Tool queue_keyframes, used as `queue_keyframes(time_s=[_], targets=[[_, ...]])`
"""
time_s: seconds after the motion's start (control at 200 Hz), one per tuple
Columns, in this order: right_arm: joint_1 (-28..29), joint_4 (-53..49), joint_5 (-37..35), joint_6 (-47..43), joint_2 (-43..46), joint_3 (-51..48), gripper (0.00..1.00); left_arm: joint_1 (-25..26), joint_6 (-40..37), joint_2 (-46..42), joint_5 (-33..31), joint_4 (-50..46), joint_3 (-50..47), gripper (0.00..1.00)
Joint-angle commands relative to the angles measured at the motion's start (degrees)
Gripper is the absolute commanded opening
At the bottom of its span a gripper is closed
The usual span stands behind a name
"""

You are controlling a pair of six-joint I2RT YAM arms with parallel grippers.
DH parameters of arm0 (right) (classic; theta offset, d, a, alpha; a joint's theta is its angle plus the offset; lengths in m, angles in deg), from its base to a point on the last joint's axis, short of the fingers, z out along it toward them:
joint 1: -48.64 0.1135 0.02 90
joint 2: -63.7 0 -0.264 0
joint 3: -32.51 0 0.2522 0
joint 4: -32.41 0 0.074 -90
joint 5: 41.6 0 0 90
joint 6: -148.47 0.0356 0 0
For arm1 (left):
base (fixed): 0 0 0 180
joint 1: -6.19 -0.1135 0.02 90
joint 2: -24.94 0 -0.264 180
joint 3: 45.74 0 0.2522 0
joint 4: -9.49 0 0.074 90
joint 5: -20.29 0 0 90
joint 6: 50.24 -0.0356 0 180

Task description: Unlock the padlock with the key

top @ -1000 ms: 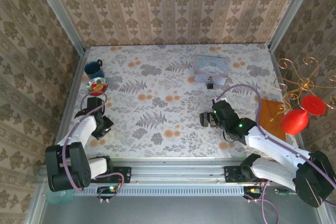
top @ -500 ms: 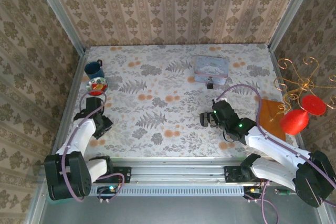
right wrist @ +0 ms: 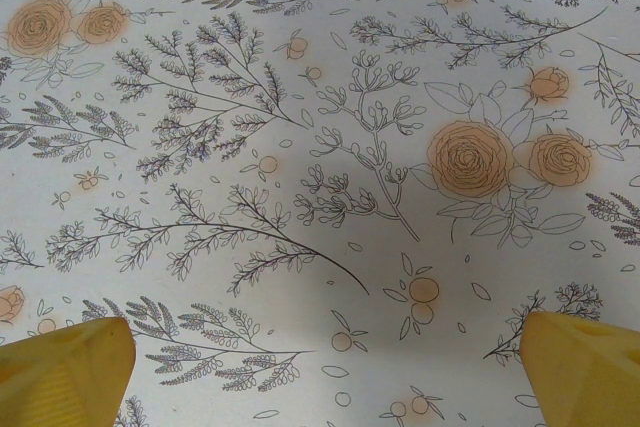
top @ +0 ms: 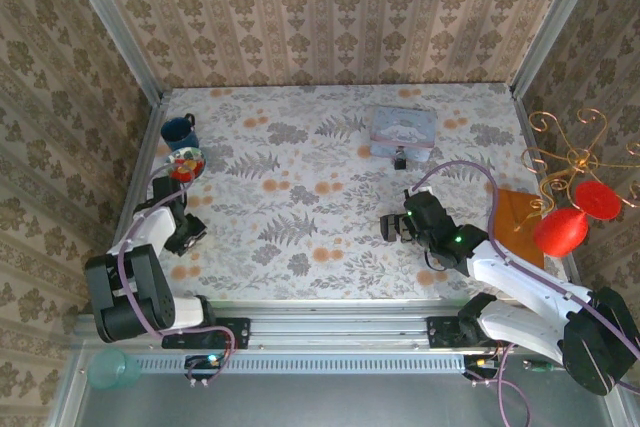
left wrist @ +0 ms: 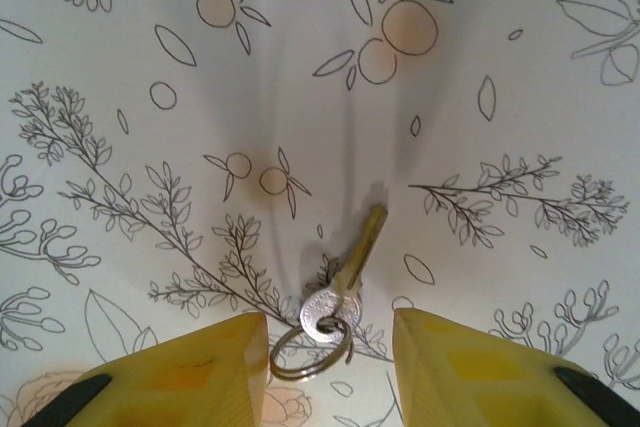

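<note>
Key (left wrist: 350, 259) is lying flat and ungripped, well apart from the padlock (top: 400, 159).
The padlock is sitting just in front of the tin (top: 403, 125), far across the bench (top: 300, 177). The left fingers (left wrist: 200, 372) are standing partly open astride the key's head and holding nothing; the right fingers (right wrist: 60, 367) are gaping wide and empty. A pinch on so thin a key is risking it skidding aside or slipping out.

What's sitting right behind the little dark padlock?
A pale blue-grey rectangular tin with a cartoon picture lies just behind the small dark blocky padlock. Whether they touch is unclear; the tin's inside is covered.
</note>
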Motion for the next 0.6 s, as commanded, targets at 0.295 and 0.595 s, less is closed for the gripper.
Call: queue_keyframes(time_s=[0.295,0.595], targets=[[0.3,0.7,-0.8,0.4,-0.1,0.7,1.00,-1.1,-0.4,2.3,-0.9,0.7,-0.1,0.24],[0.3,0.7,-0.8,0.4,-0.2,0.7,1.00,-0.7,-0.2,1.7,0.4,1.5,-1.0,0.19]])
